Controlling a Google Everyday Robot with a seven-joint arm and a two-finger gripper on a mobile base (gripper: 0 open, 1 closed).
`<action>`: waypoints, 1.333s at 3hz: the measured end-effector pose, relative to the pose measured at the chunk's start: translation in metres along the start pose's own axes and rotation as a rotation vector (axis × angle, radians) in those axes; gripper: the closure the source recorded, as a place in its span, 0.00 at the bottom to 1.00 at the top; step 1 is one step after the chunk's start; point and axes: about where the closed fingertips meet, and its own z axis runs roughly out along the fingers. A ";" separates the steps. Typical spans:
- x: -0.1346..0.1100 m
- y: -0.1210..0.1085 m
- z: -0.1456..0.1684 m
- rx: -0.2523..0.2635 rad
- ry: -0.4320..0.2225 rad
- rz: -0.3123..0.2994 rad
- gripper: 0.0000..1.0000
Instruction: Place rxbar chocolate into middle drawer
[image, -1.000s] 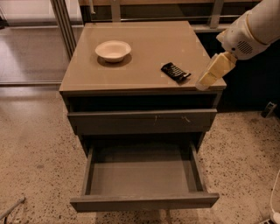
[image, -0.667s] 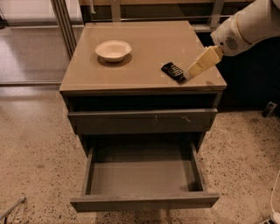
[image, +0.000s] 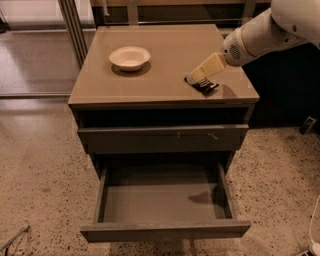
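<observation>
The rxbar chocolate, a small black bar with pale lettering, lies flat near the right front of the tan cabinet top. My cream-coloured gripper reaches in from the upper right, and its tip is right over the bar's far left end, hiding part of it. The bar still rests on the top. The middle drawer is pulled wide open below, and its grey inner box shows nothing inside.
A white bowl stands on the left of the cabinet top. A closed grey drawer front with small pale scratches sits above the open drawer. Speckled floor surrounds the cabinet, with a metal frame at the back left.
My gripper has moved left and back from the right front edge of the cabinet top to the rxbar chocolate. The bar, bowl and drawers have not moved.
</observation>
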 end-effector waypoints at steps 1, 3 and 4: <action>-0.007 0.000 0.026 0.099 0.060 0.043 0.00; 0.004 -0.005 0.036 0.174 0.106 0.078 0.00; 0.017 -0.011 0.043 0.209 0.070 0.111 0.00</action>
